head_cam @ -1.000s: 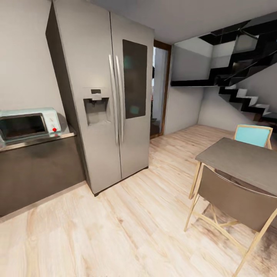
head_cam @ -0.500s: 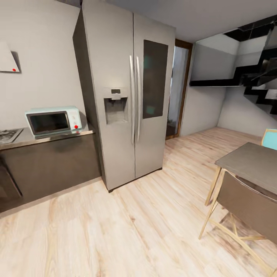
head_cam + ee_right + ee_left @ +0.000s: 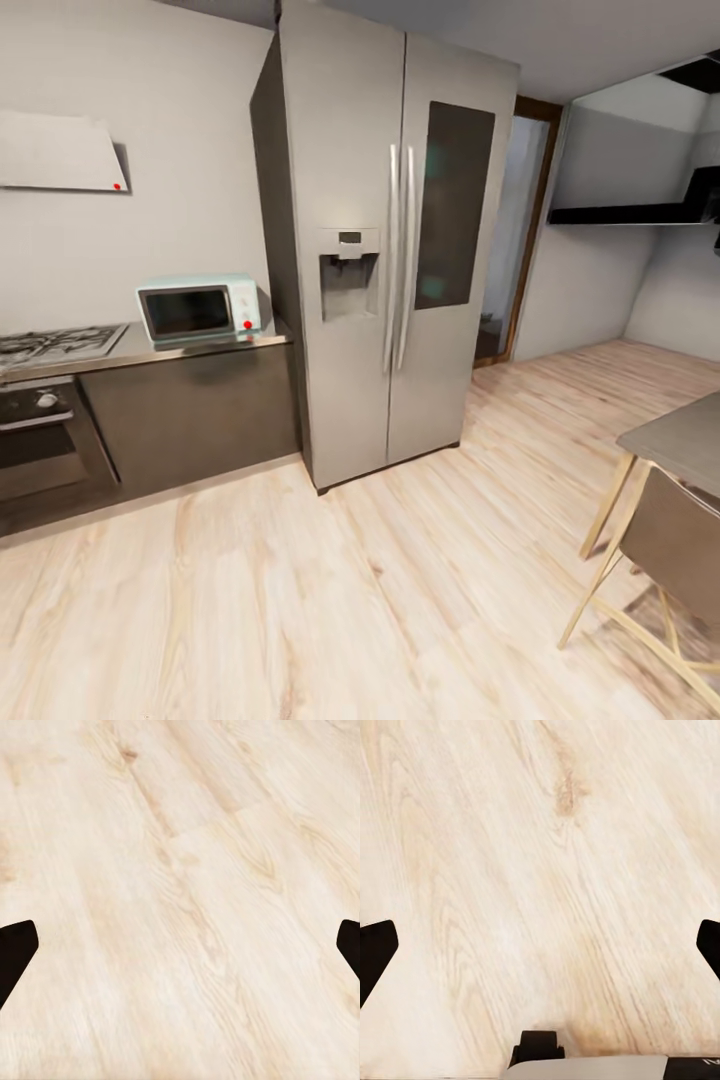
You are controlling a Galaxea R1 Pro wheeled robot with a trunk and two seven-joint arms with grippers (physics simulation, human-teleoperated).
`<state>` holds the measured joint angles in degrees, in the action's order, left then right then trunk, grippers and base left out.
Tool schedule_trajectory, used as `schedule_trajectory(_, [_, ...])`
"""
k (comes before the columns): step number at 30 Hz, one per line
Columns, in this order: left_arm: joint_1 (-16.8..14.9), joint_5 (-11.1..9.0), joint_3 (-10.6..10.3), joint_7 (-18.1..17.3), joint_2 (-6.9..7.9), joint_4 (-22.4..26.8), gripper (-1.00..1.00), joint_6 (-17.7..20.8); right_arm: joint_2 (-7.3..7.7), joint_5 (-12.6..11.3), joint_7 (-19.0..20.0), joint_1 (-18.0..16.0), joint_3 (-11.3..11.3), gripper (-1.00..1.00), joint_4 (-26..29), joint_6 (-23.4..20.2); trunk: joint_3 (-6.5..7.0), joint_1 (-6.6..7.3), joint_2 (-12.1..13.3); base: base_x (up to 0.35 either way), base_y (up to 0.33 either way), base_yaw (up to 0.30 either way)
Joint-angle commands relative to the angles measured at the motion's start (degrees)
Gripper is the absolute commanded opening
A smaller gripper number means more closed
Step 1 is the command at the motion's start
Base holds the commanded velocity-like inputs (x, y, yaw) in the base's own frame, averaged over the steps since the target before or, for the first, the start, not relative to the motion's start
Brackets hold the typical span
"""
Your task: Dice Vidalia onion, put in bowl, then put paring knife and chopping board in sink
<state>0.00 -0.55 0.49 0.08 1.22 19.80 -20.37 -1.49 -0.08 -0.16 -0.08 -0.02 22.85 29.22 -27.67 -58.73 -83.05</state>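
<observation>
Two doors front the tall steel refrigerator (image 3: 400, 250) at the middle of the head view, standing on a pale wood-plank floor (image 3: 350, 600). Beside it a dark counter (image 3: 190, 345) carries a mint-green microwave (image 3: 197, 309), with a gas hob (image 3: 55, 342) further along above an oven (image 3: 40, 440), and a range hood (image 3: 60, 152) on the wall. A doorway (image 3: 515, 240) opens past the refrigerator; a grey table (image 3: 680, 440) and a chair (image 3: 665, 550) stand near the picture's right edge. None of the task's things can be seen here.

From the left wrist, the left gripper (image 3: 540, 952) points down at bare planks, its dark fingertips (image 3: 375, 952) far apart, nothing between them.

From the right wrist, the right gripper (image 3: 180, 949) likewise faces the floor, its fingertips (image 3: 15, 952) spread wide and holding nothing.
</observation>
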Motion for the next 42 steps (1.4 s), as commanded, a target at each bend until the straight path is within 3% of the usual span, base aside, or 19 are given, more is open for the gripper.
schedule_trajectory(1, [0.0,-0.1,0.0,0.0,-0.03,0.0,1.00,-0.1,-0.01,0.0,0.0,0.0,0.0,1.00,0.0,0.2,-0.05,0.00,0.0,0.000,0.000,0.276])
schedule_trajectory(21, [0.0,0.0,0.0,0.0,-0.25,-0.1,1.00,-0.1,0.07,0.0,0.0,0.0,0.0,1.00,0.0,0.2,-0.05,0.00,0.0,0.000,0.000,0.276])
schedule_trajectory(42, [0.0,0.0,0.0,0.0,-0.25,-0.4,1.00,-0.1,0.00,0.1,0.0,0.0,0.0,1.00,0.0,0.2,3.72,4.61,8.4,0.000,0.000,0.276])
